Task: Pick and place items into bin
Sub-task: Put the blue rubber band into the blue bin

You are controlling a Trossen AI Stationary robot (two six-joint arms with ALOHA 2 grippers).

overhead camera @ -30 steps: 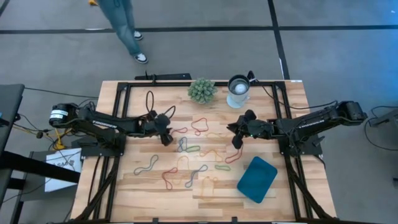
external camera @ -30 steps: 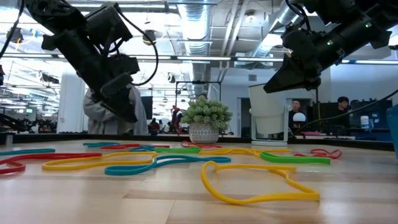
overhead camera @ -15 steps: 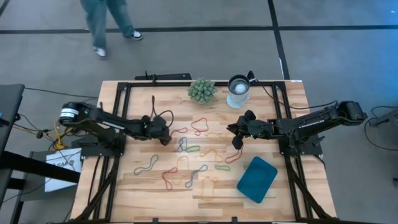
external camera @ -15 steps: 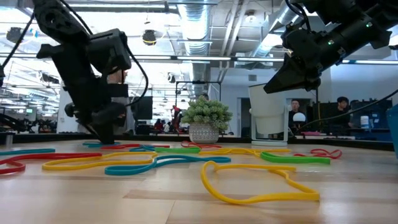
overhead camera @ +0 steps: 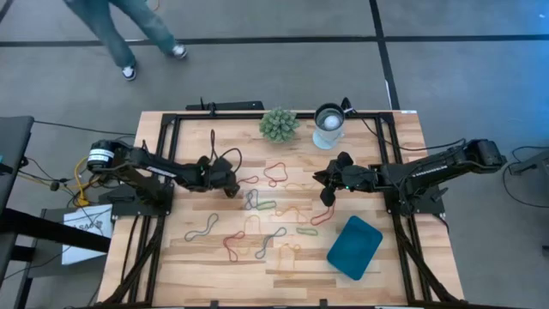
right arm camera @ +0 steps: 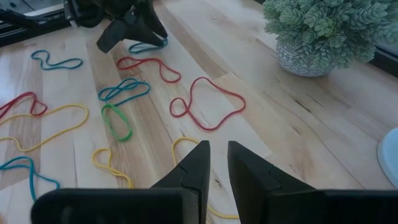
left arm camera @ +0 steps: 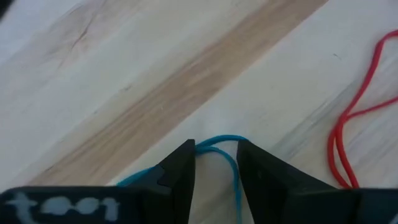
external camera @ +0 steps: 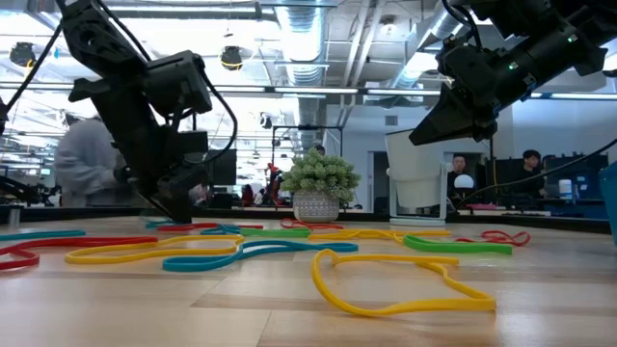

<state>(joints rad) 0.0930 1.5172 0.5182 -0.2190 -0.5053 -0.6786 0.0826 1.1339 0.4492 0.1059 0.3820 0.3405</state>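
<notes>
Several rubber bands in red, green, yellow, blue and orange lie scattered flat over the middle of the table [overhead camera: 266, 210]. The teal bin [overhead camera: 354, 246] rests on the table near its right near corner. My left gripper [overhead camera: 232, 190] [external camera: 178, 214] is down at the tabletop and open. Its fingers stand on either side of the looped end of a blue band [left arm camera: 219, 142] [right arm camera: 149, 45]. My right gripper [overhead camera: 326, 196] [external camera: 416, 138] [right arm camera: 218, 152] hangs slightly open above the bands, well clear of the table. My left gripper comes down slanting from the table's left, its fingertips at the wood. The blue band's end loop [left arm camera: 214, 140] lies flat on the table between them. One strand runs up against one finger [left arm camera: 185, 163]; I cannot tell whether the other finger touches the band.
A spiky green plant ball in a pot [overhead camera: 279, 124] and a round white-and-metal cup [overhead camera: 329, 125] stand by the far edge. A red band [left arm camera: 348, 130] lies just beside the left fingers. A person [overhead camera: 120, 34] walks on the floor beyond the far edge.
My left gripper has dropped from a raised, tilted pose down to the tabletop, then shifted a little toward the table's right. The right arm has kept still. The person beyond the far edge has walked toward the left.
</notes>
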